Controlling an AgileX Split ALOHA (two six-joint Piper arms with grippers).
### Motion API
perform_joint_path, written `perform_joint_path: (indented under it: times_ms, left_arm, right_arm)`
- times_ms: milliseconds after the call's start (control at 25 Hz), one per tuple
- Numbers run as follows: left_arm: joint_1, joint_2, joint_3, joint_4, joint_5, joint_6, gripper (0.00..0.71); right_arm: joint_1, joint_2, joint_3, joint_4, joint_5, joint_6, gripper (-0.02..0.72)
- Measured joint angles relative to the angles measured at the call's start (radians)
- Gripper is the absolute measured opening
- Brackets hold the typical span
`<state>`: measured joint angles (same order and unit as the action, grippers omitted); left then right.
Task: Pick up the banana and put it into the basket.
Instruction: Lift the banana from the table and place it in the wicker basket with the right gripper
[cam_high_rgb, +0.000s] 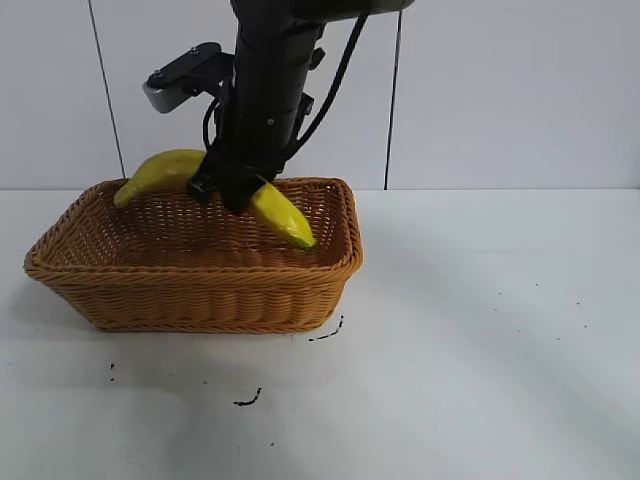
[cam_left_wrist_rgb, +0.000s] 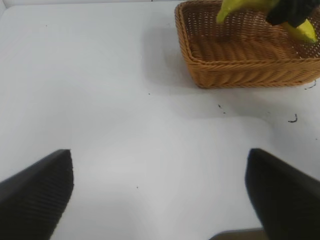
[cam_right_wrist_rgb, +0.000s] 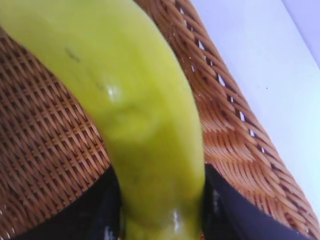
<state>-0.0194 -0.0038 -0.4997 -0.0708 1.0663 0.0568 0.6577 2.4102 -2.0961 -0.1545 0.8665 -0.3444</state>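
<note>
The yellow banana (cam_high_rgb: 160, 171) hangs curved over the orange-brown wicker basket (cam_high_rgb: 190, 272), its greenish tip (cam_high_rgb: 300, 238) dipping inside near the right wall. My right gripper (cam_high_rgb: 232, 190) comes down from above and is shut on the banana's middle. In the right wrist view the banana (cam_right_wrist_rgb: 140, 110) fills the space between the black fingers (cam_right_wrist_rgb: 95, 210), with the basket's weave (cam_right_wrist_rgb: 45, 150) close below. My left gripper (cam_left_wrist_rgb: 160, 190) is open and empty over bare table, far from the basket (cam_left_wrist_rgb: 240, 70); it is out of the exterior view.
The basket stands on a white table (cam_high_rgb: 480, 330) at the left, near the back wall. Small dark marks (cam_high_rgb: 248, 399) lie on the table in front of the basket. The table stretches wide to the right of the basket.
</note>
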Motion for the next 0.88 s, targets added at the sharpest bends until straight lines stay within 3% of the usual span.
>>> perform_joint_path:
  times_ms: [200,240,400,480,680,880]
  left_arm:
    - [0.000,0.000,0.000,0.000,0.000,0.000,0.693]
    - [0.000,0.000,0.000,0.000,0.000,0.000,0.693]
    - [0.000,0.000,0.000,0.000,0.000,0.000,0.693]
    - [0.000,0.000,0.000,0.000,0.000,0.000,0.693]
    - [0.000,0.000,0.000,0.000,0.000,0.000,0.693]
    - [0.000,0.000,0.000,0.000,-0.001,0.000,0.693]
  right_arm:
    - [0.000,0.000,0.000,0.001,0.002,-0.002,0.294]
    - [0.000,0.000,0.000,0.002,0.002,-0.002,0.323]
    - [0.000,0.000,0.000,0.002,-0.004,-0.002,0.591]
    - [0.000,-0.001,0.000,0.000,-0.010,0.018,0.648]
    - [0.000,-0.041,-0.001,-0.014,0.015,0.144,0.680]
    - [-0.015,-0.100,-0.069,0.002,0.174,0.263,0.680]
